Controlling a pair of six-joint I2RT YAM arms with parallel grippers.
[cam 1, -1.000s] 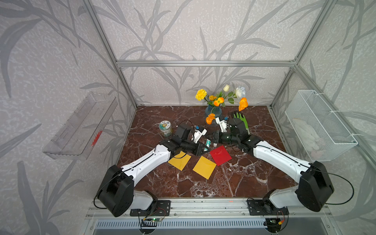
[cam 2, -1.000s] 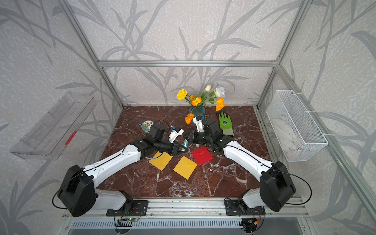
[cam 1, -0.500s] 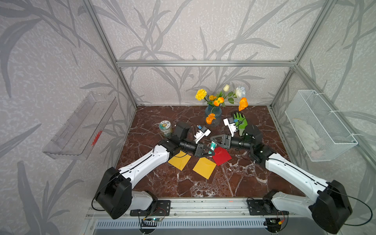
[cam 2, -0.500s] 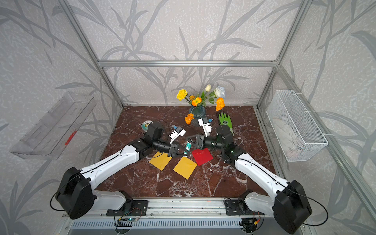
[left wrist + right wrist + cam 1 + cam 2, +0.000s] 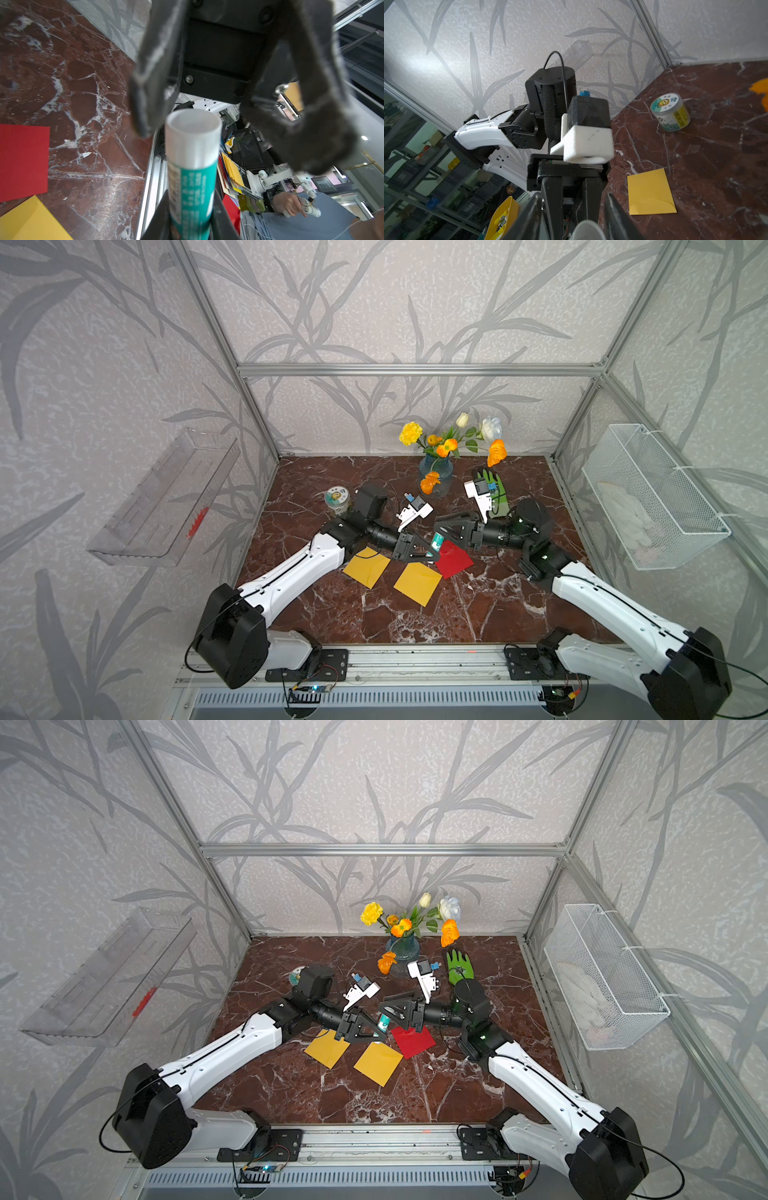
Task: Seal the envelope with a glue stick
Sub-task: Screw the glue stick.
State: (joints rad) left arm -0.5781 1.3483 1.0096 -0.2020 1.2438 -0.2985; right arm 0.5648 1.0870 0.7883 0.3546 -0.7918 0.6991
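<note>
Glue stick point(image 5: 191, 166) is clamped by its green body in the left hand point(image 5: 428, 551) above the desk point(image 5: 478, 605), presenting its white cap point(image 5: 193, 128) between the parted jaws of the right hand point(image 5: 446, 531), presumably for uncapping.

The left gripper point(image 5: 377, 1034) holds the glue stick point(image 5: 384, 1022) just beside the red envelope point(image 5: 415, 1043). Two yellow envelopes point(image 5: 378, 1064) lie near the red envelope.

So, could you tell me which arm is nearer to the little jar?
Left. The left arm sits just beside the jar; the right arm is far from it, beside the green glove.
</note>
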